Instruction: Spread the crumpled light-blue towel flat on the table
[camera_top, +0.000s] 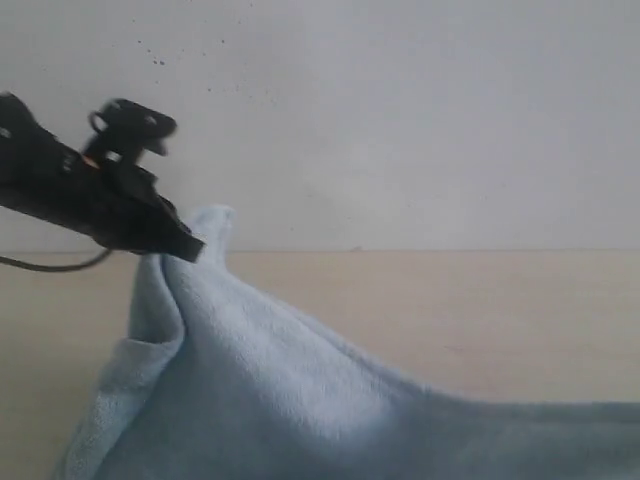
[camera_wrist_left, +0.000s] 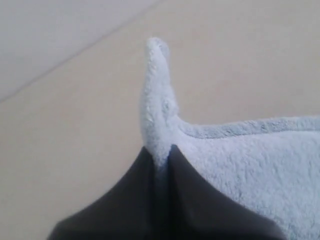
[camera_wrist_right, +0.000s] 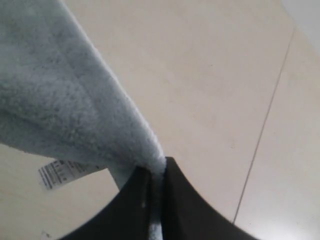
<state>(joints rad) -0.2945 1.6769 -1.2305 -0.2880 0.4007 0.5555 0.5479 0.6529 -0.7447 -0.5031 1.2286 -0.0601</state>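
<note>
In the exterior view, the black left hand (camera_top: 188, 243) reaches in from the left, raised above the pale beige wood-look counter (camera_top: 470, 310). Its tip is pinched on a corner of the pale light-blue fluffy terry towel (camera_top: 300, 400). From that corner the cloth hangs like a tent and slopes down to the right, where it runs out of the frame, so how much of it lies on the counter cannot be told. A white speckled wall (camera_top: 420, 110) stands behind. The right hand is not seen here.

In the left wrist view, the left hand (camera_wrist_left: 159, 156) has its two dark fingers closed tight on the towel (camera_wrist_left: 245, 170). The hemmed corner sticks up past the fingertips, and bare counter (camera_wrist_left: 70, 150) lies beyond.

In the right wrist view, the right hand (camera_wrist_right: 156, 172) is likewise clamped on a fold of the towel (camera_wrist_right: 60, 90). A small white printed tag (camera_wrist_right: 59, 173) dangles just beside its fingers. The counter (camera_wrist_right: 210, 90) shows well below, so this end also seems lifted.

The step in hand appears to be the lift and stretch, with each hand holding one end and the cloth not yet flat. The next move probably calls for drawing the hands apart until the edge between them is taut. They would then lower together and drag the towel so that its hanging body lays out without tucking under.
</note>
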